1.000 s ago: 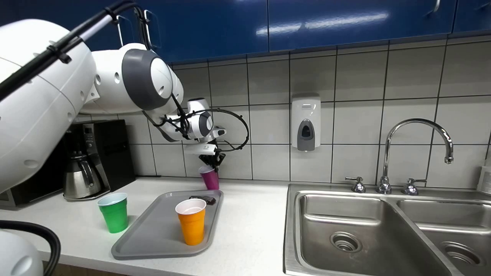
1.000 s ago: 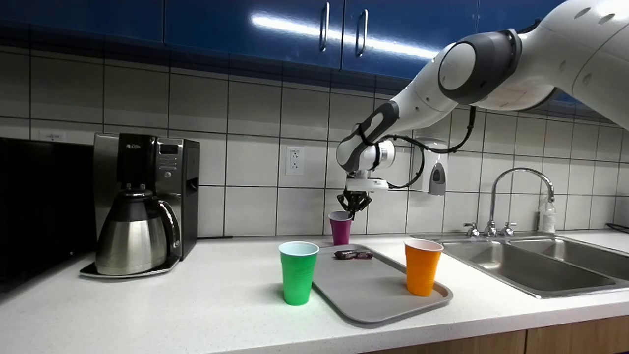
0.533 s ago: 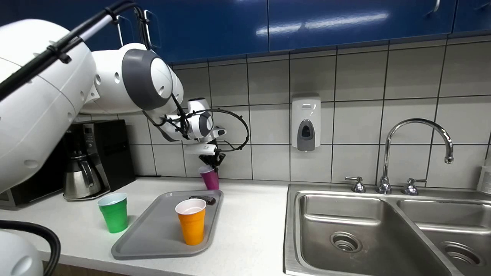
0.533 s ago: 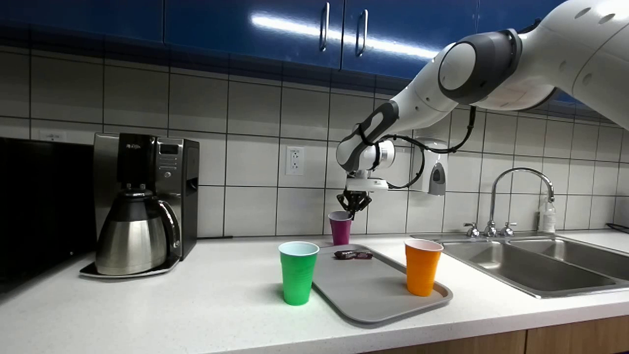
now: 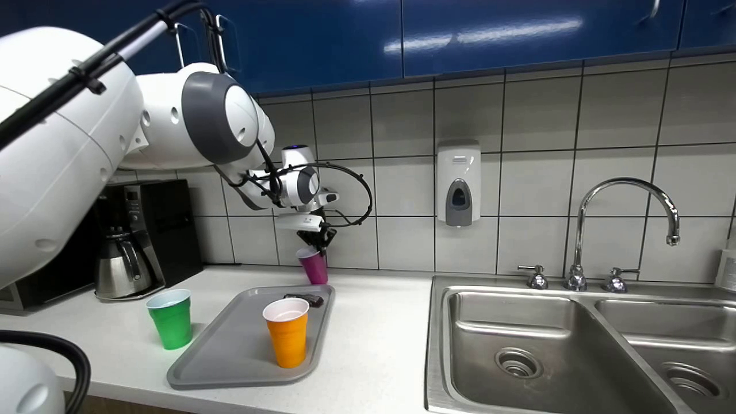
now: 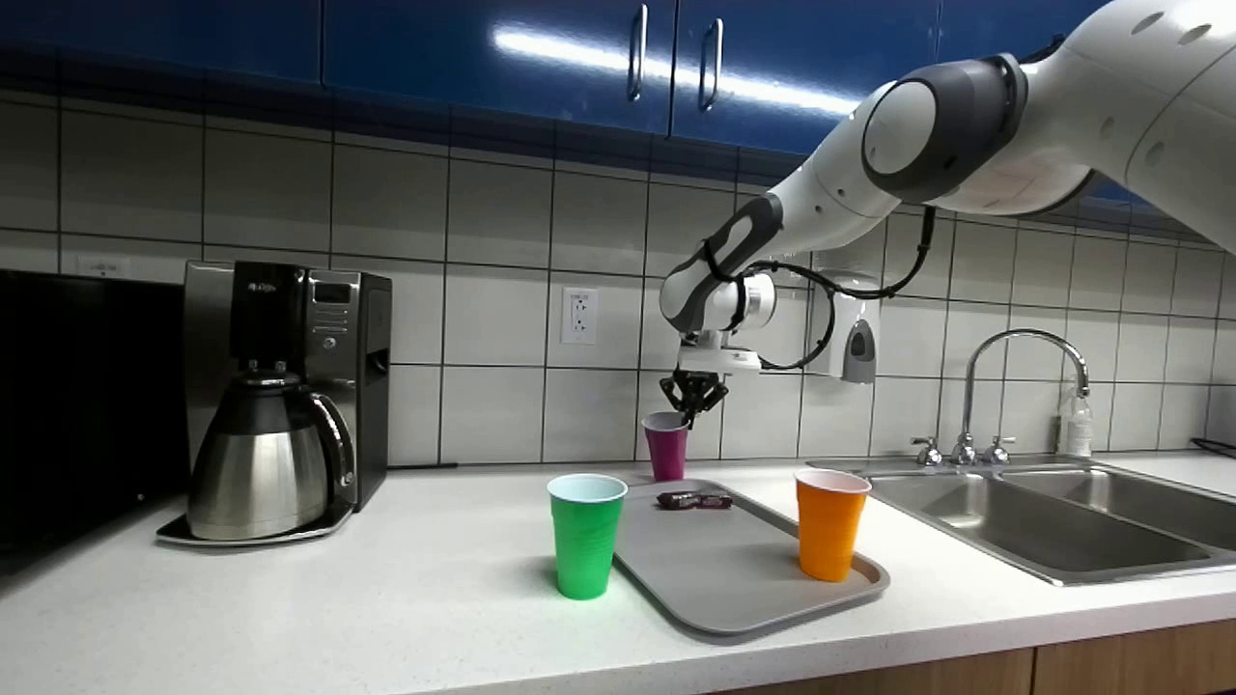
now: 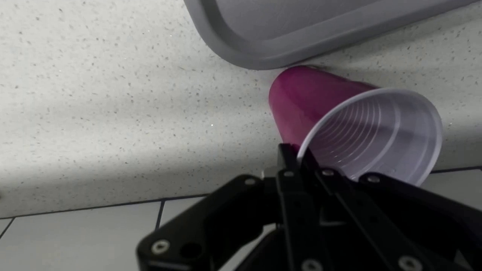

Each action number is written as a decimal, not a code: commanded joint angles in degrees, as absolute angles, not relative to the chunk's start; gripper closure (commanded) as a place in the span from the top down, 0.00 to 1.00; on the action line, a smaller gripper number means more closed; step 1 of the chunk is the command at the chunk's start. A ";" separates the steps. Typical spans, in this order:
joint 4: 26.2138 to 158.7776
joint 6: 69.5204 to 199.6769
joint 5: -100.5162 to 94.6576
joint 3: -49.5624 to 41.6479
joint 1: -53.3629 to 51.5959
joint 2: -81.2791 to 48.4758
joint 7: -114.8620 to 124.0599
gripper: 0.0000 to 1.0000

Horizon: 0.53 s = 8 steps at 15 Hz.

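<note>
A magenta cup with a white inside (image 5: 313, 269) stands slightly tilted at the back of the counter, just behind the tray's far edge. It also shows in an exterior view (image 6: 666, 452) and in the wrist view (image 7: 301, 101). My gripper (image 7: 298, 149) is shut on the cup's wall at the rim, one finger inside and one outside. The gripper points down in both exterior views (image 6: 688, 421). A grey tray (image 6: 715, 579) bears an orange cup (image 6: 828, 531) and a dark wrapped bar (image 6: 694, 500). A green cup (image 6: 585, 541) stands on the counter beside the tray.
The tiled wall (image 6: 589, 415) is close behind the gripper. A coffee maker with a steel carafe (image 6: 266, 463) stands at one side. A double sink (image 5: 517, 333) with a faucet (image 5: 627, 181) is at the other. A soap dispenser (image 5: 459, 184) and blue cabinets (image 5: 322, 46) are above.
The gripper and the top of the magenta cup have shifted very slightly up and to the left in both exterior views. The other things have not moved.
</note>
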<state>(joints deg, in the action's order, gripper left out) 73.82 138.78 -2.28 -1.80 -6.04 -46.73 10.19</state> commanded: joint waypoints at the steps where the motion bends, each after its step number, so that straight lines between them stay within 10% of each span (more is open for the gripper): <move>1: 75.09 139.07 -0.86 -0.65 -5.22 -44.73 9.26 0.01; 8: 76.97 138.92 -0.26 -0.61 -5.15 -42.55 9.29 0.01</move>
<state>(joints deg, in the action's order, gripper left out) 73.99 139.02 -1.33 -1.63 -5.98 -45.50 10.19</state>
